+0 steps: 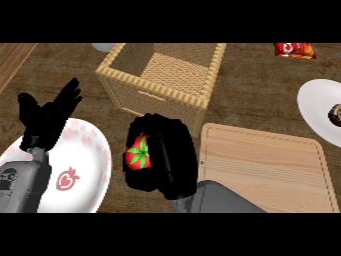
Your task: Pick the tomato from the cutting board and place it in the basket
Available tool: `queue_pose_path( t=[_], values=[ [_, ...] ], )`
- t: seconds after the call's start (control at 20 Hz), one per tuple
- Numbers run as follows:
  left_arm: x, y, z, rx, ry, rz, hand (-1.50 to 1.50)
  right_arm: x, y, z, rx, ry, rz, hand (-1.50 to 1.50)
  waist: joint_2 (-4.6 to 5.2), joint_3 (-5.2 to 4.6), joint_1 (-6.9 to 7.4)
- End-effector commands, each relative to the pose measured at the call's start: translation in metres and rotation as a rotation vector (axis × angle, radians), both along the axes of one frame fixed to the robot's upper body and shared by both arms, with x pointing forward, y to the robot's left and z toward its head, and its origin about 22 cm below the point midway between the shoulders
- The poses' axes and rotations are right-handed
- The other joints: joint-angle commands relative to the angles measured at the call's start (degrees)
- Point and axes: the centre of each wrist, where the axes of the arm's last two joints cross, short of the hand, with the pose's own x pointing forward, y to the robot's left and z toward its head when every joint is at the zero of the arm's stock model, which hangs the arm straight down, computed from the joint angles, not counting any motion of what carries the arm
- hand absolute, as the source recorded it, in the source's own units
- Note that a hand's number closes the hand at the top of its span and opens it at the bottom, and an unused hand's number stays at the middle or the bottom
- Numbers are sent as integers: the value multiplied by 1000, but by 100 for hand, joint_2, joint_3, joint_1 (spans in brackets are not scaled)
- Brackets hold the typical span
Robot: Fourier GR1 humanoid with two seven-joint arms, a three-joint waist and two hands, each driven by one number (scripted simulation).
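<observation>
The right robot hand [165,157] grasped the tomato [137,154] clear of the cutting board [265,167], beside the basket [162,75]; placement remained, with the left robot hand [47,117] resting released.

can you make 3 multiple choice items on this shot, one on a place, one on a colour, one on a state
1. Where is the tomato?
A. on the cutting board
B. in the right hand, left of the board
C. in the basket

2. What colour is the strawberry mark on the left plate?
A. red
B. blue
C. yellow

3. How is the left hand?
A. curled round the tomato
B. open, fingers up
C. pressing the basket

Answers: 1 B, the right hand curls round the tomato between the plate and the cutting board, short of the basket. 2 A, the mark is red. 3 B, the left hand holds nothing, fingers straight.
</observation>
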Motion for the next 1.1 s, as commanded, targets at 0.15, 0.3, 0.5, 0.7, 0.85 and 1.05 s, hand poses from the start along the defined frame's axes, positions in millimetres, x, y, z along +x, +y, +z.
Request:
queue_pose_path(
  t=[0.15, 0.3, 0.5, 0.7, 0.85, 1.05],
  values=[
    [2, -7, -3, -3, 12, -15, 0, 15, 28, 51, 34, -62, -153, 150, -2, -18, 84],
    [8, -4, 7, 10, -6, -15, 0, 28, 39, 76, 36, -93, -221, 150, 24, -16, 151],
    [12, -10, 12, 11, -13, -27, 0, 47, 52, 108, 23, -124, -315, 150, 68, -12, 167],
    [6, -6, 3, 8, -19, -9, 0, 67, 63, 134, -61, -121, -441, 150, 68, -19, 142],
    [13, -4, 11, 20, -12, -11, 0, 77, 71, 147, -73, -132, -515, 150, 92, -12, 113],
    [12, -12, 6, 3, -11, -14, 0, 94, 76, 154, -91, -122, -590, 150, 145, -2, 113]
  ],
)
